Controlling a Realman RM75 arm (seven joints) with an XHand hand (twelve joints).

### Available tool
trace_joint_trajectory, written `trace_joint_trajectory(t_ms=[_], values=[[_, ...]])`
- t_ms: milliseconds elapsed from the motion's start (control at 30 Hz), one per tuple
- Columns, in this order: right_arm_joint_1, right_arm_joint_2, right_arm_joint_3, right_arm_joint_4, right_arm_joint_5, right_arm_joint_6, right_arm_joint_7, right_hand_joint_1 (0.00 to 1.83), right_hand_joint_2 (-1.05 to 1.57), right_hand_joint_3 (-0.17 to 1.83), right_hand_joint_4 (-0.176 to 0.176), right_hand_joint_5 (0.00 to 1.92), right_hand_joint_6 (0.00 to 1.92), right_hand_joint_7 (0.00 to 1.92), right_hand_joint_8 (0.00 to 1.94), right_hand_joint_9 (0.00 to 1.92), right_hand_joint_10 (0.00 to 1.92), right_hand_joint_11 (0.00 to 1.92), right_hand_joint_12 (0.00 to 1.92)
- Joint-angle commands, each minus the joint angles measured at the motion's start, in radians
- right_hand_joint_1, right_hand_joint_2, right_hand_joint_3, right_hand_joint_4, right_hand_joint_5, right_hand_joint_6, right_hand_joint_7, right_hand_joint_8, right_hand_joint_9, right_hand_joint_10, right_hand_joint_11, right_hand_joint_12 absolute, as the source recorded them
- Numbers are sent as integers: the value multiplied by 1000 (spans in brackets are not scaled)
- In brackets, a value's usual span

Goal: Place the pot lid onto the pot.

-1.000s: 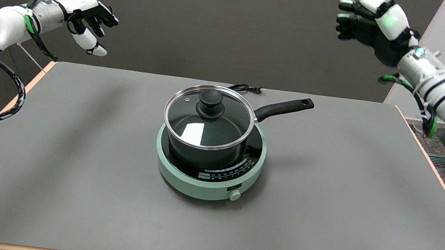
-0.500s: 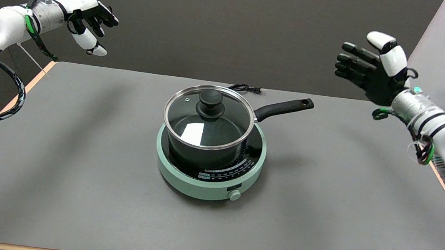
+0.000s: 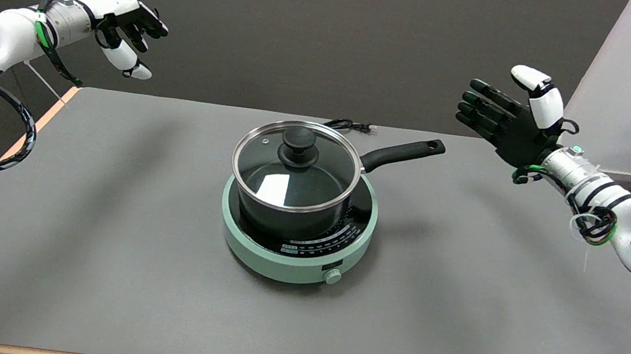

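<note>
Lighting was even and moderately bright, coming from overhead. A white square of glare sat on the glass pot lid [image 3: 296,166]. Soft, blurred shadows lay across the grey table [image 3: 105,248], with a darker one to the right of the cooker [image 3: 296,246]. Focus was sharp throughout.

Grey table [image 3: 107,236] with mint-green hotplate [image 3: 294,260] at centre, black cord [image 3: 348,125] behind

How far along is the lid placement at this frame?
Looks done: the glass lid sits level on the pot, which stands on the green cooker. The right hand is open, holding nothing, up in the air off to the side. Nothing visibly left.
</note>
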Motion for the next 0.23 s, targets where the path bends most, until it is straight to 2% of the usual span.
trace_joint_trajectory(t_ms=[33,233], values=[[58,-64,52,-143,220,-283,-232,430,609,807,7,350,173,361,180,338,229,227,520],[56,-63,52,-167,220,-307,-245,435,611,814,8,349,172,376,181,352,233,245,537]])
